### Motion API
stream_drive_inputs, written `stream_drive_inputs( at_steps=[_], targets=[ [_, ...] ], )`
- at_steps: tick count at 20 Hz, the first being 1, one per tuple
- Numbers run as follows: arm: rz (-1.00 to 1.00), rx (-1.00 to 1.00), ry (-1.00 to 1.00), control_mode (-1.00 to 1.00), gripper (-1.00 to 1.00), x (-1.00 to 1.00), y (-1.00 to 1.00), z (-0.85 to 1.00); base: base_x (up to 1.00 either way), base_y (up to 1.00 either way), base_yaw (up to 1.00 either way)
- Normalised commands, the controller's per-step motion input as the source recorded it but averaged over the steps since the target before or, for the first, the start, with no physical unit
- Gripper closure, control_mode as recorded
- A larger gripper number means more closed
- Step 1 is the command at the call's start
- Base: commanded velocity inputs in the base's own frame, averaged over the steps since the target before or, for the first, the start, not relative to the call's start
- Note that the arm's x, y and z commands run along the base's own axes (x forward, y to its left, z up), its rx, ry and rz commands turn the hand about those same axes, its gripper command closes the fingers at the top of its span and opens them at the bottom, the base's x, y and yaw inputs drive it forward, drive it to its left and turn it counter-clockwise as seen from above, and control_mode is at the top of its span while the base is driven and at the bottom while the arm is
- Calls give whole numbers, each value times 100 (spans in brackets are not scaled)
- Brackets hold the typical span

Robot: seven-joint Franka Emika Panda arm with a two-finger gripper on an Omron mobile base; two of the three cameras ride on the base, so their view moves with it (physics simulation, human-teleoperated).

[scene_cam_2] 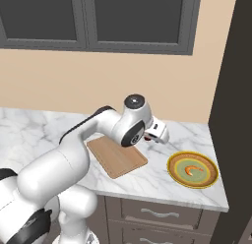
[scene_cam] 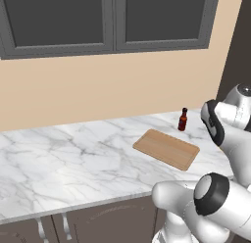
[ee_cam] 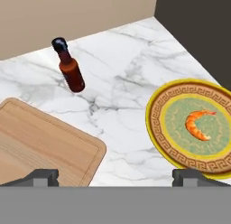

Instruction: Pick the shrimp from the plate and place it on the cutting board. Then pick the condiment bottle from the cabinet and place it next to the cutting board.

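The tiny orange shrimp (ee_cam: 198,125) (scene_cam_2: 194,169) lies curled at the centre of the ochre-rimmed plate (ee_cam: 159,114) (scene_cam_2: 173,165) on the marble counter. Left of the plate lies the wooden cutting board (ee_cam: 40,142) (scene_cam_2: 117,157) (scene_cam: 166,149). The dark reddish condiment bottle (ee_cam: 71,69) (scene_cam: 183,119) stands upright on the counter just behind the board, near the wall. My gripper (ee_cam: 115,175) (scene_cam_2: 158,138) hovers open and holds nothing, above the counter between board and plate, with the shrimp ahead to its right. The dark cabinet (scene_cam_2: 241,115) (ee_cam: 198,20) rises at the counter's right end.
Grey glass-fronted wall cupboards (scene_cam: 108,21) (scene_cam_2: 133,19) hang above the beige wall. The counter's front edge (scene_cam_2: 162,196) runs above drawers (scene_cam_2: 162,213). A wide stretch of marble (scene_cam: 68,158) extends left of the board.
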Motion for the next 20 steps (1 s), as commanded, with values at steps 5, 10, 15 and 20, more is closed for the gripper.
stream_drive_inputs(
  at_steps=[5,10,15,20],
  targets=[
    [-13,5,0,-100,-100,-1,0,0,0,0,0],
    [0,0,0,-100,-100,0,-3,-3,0,0,0],
    [0,0,0,-100,-100,-5,-30,-12,0,0,0],
    [0,0,0,-100,-100,-8,-38,-21,0,0,0]
  ],
)
